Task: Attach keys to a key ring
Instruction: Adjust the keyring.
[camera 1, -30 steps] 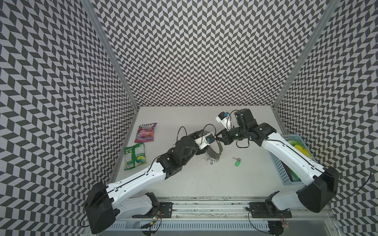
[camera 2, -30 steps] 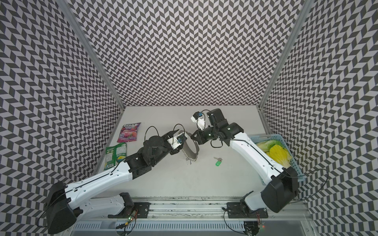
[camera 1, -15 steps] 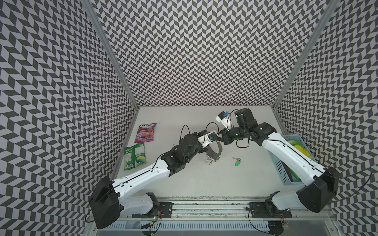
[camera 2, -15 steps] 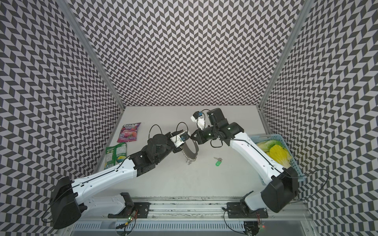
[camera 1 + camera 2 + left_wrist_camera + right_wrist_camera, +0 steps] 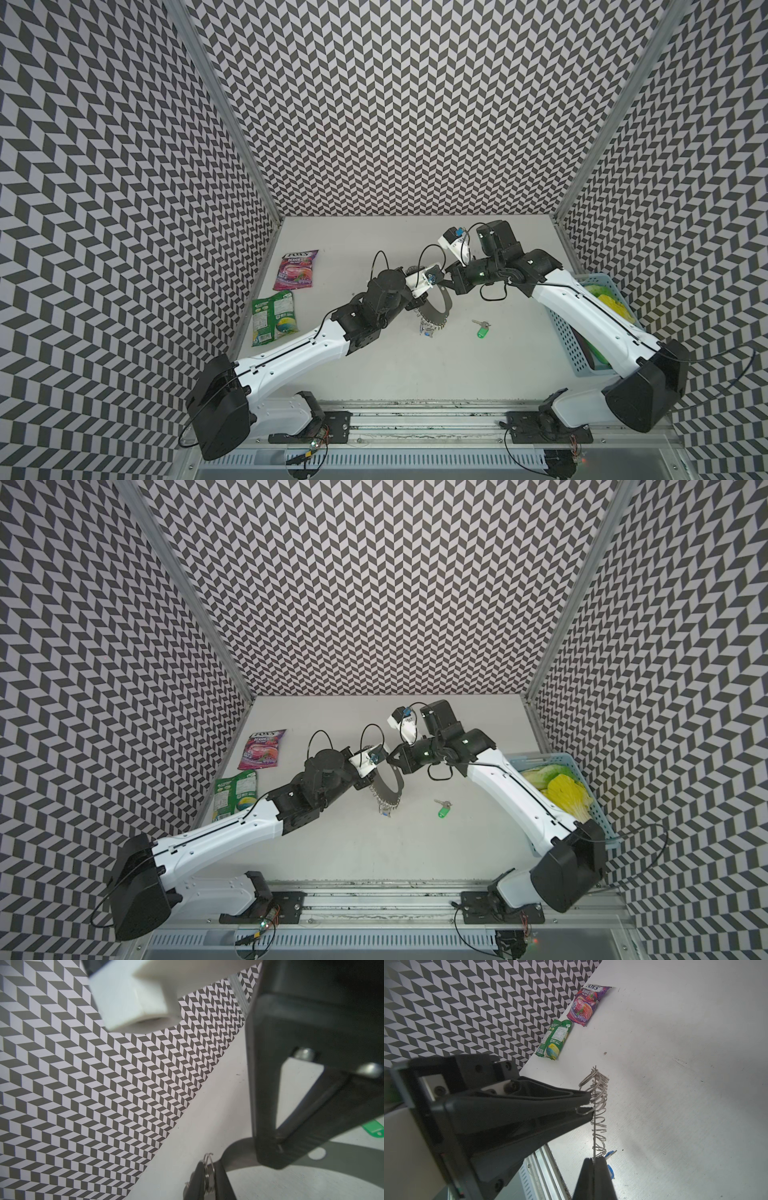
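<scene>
Near mid-table, you hold the key ring [image 5: 439,308] on edge between both grippers. Your right gripper [image 5: 593,1165] is clamped on its gray plate, and your left gripper [image 5: 206,1174] pinches one wire ring [image 5: 208,1164]. The green-tagged key [image 5: 482,331] lies loose on the table [image 5: 415,374] nearby.

The purple candy bag [image 5: 582,1004] on the left reads "FOX'S" with "BERRIES" beneath (sharpest in the right wrist view); print on the green bag [image 5: 554,1040] is too small to read.
</scene>
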Controlling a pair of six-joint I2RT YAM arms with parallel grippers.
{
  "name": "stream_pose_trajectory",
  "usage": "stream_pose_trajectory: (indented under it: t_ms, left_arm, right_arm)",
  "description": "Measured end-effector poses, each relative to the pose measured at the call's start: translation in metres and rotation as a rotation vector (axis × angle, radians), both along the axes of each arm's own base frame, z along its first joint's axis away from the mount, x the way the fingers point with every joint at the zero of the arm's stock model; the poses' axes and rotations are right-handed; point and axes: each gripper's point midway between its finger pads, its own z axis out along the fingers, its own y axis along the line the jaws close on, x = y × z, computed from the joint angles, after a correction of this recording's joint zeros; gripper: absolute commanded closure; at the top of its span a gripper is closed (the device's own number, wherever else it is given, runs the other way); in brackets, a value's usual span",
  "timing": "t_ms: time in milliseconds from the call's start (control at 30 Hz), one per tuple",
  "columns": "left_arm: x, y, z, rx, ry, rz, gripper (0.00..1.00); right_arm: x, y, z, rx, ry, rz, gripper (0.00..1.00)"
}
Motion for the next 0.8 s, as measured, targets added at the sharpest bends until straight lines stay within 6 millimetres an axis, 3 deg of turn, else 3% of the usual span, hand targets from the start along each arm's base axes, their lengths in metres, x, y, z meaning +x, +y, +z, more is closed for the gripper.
stream_pose_trajectory:
  t_ms: [133, 300, 800]
  left_arm:
    - [0.0026, 0.0024, 0.0005, -0.018, 0.011, 0.011, 0.91]
    - [0.0027, 0.0015, 0.0032, -0.035, 0.022, 0.005, 1.0]
    - [-0.0036, -0.0004, 0.009, -0.174, 0.12, -0.03, 1.0]
  right_arm:
    - [-0.0002, -0.0004, -0.0007, -0.003, 0.002, -0.001, 1.0]
    - [0.0004, 0.0, 0.0005, 0.0, -0.006, 0.001, 1.0]
    - [-0.0056, -0.0057, 0.0044, -0.006, -0.067, 0.019, 1.0]
